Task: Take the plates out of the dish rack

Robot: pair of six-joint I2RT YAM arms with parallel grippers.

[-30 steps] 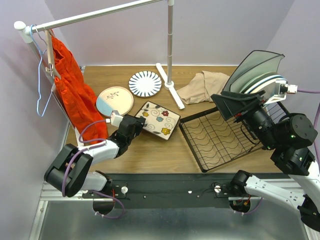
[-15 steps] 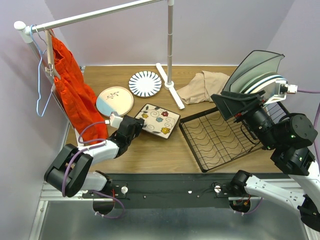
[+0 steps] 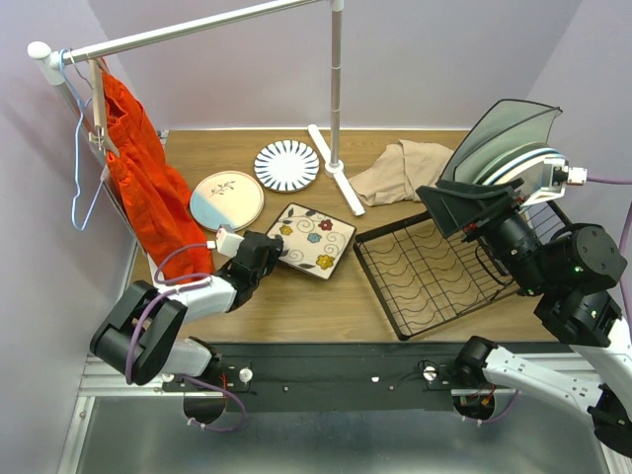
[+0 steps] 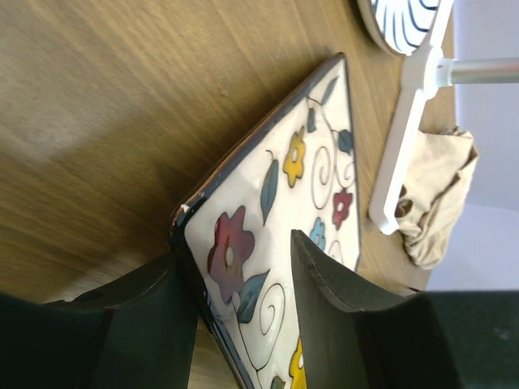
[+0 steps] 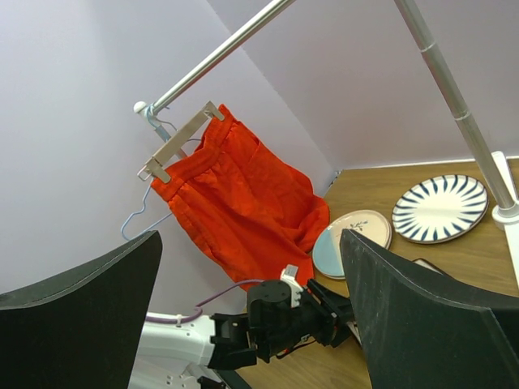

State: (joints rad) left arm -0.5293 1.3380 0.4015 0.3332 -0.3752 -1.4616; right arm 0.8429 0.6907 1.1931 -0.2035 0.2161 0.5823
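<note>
- The wooden surface (image 3: 326, 296) carries everything
- The dish rack (image 3: 425, 276) sits on its right half, with several plates (image 3: 509, 138) standing on edge in the upright section
- The right pincer (image 3: 462, 209) hangs just beside those, spread wide and gripping nothing
- A floral square plate (image 3: 314, 235) lies tilted left of the rack
- A pink-and-blue plate (image 3: 227, 200) and a striped plate (image 3: 286, 165) lie beyond it
- The left pincer (image 4: 235, 251), partly open, straddles the floral plate's near corner, not closed on it
</note>
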